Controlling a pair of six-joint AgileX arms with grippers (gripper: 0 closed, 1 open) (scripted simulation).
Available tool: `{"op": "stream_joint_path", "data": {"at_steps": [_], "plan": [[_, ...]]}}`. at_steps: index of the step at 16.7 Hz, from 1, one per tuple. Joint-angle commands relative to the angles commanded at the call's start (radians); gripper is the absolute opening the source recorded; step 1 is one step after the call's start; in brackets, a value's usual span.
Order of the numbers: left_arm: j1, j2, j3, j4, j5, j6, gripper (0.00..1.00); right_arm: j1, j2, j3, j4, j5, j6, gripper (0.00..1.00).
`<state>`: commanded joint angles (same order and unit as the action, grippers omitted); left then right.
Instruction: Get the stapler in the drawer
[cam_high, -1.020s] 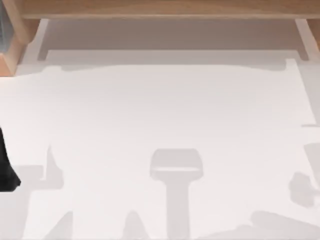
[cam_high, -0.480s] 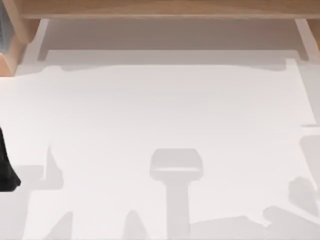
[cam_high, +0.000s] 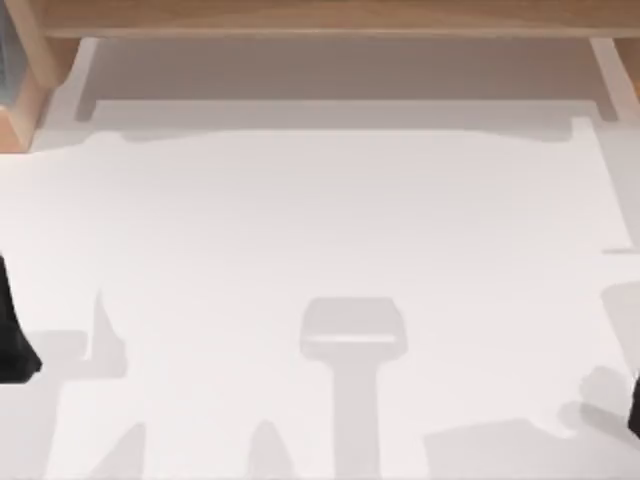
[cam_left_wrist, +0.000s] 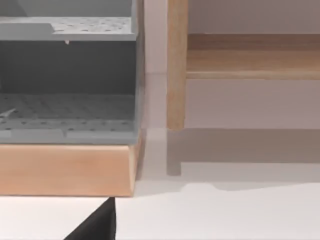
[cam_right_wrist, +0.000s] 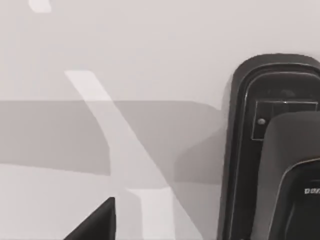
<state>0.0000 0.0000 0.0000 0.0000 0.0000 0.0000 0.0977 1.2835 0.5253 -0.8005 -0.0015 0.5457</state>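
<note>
A black stapler (cam_right_wrist: 272, 160) lies on the white table in the right wrist view, with its rounded base end and top arm showing. A dark part of my right gripper (cam_right_wrist: 95, 222) sits apart from it over bare table. At the top view's right edge a dark sliver of my right arm (cam_high: 635, 405) shows. The grey drawer unit (cam_left_wrist: 67, 110), with perforated floors and a wooden base, faces the left wrist camera. A dark part of my left gripper (cam_left_wrist: 95, 225) hangs just in front of that base. My left arm (cam_high: 15, 345) is parked at the table's left edge.
A wooden frame (cam_high: 330, 18) runs along the back of the white table (cam_high: 330, 220). A wooden post (cam_left_wrist: 176, 65) stands beside the drawer unit. Arm shadows (cam_high: 352, 340) fall across the table's front.
The right arm's shadow at the front right has shifted, and a dark sliver of that arm has come in at the right edge. The left arm has not moved.
</note>
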Motion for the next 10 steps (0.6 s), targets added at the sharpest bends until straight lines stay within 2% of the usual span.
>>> {"op": "stream_joint_path", "data": {"at_steps": [6,10], "plan": [[0.000,0.000,0.000,0.000,0.000,0.000,1.00,0.002,0.030,-0.033,0.052,0.000,0.003,1.00],[0.000,0.000,0.000,0.000,0.000,0.000,1.00,0.002,0.030,-0.033,0.052,0.000,0.003,0.70]]}}
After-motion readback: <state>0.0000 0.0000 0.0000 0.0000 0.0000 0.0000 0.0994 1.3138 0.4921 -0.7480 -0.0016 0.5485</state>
